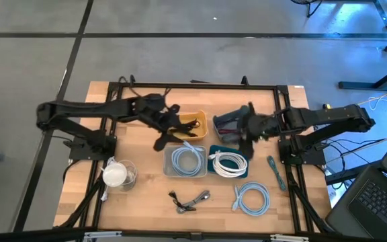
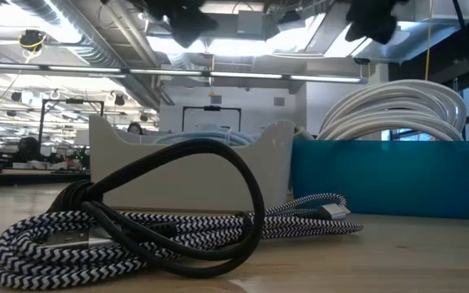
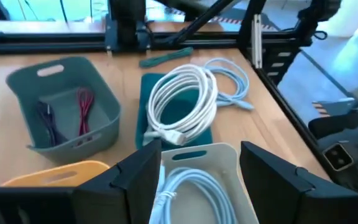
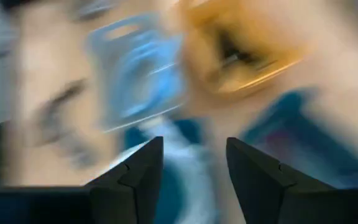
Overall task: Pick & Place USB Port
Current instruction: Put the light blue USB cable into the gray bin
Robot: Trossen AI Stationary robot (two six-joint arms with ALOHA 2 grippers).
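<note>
A black cable and a zebra-braided cable [image 1: 190, 199] lie tangled near the table's near edge, filling the foreground in the low view [image 2: 169, 228]. A pale blue cable coil [image 1: 252, 199] lies loose to their right, and a green cable [image 1: 276, 171] lies farther right. My left gripper [image 1: 168, 134] hangs open above the far edge of the white bin [image 1: 187, 161], which holds a pale blue cable [image 3: 191, 190]. My right gripper [image 1: 245, 142] is open too, above the far edge of the teal bin [image 1: 228, 163], where a white cable coil [image 3: 182, 102] lies. Neither gripper holds anything.
A yellow bin [image 1: 192, 123] and a dark grey bin [image 1: 228, 125] holding thin red and purple cables [image 3: 82, 115] stand behind the two front bins. A white cup-like object [image 1: 116, 173] sits near the left edge. A black frame [image 1: 193, 86] rings the table.
</note>
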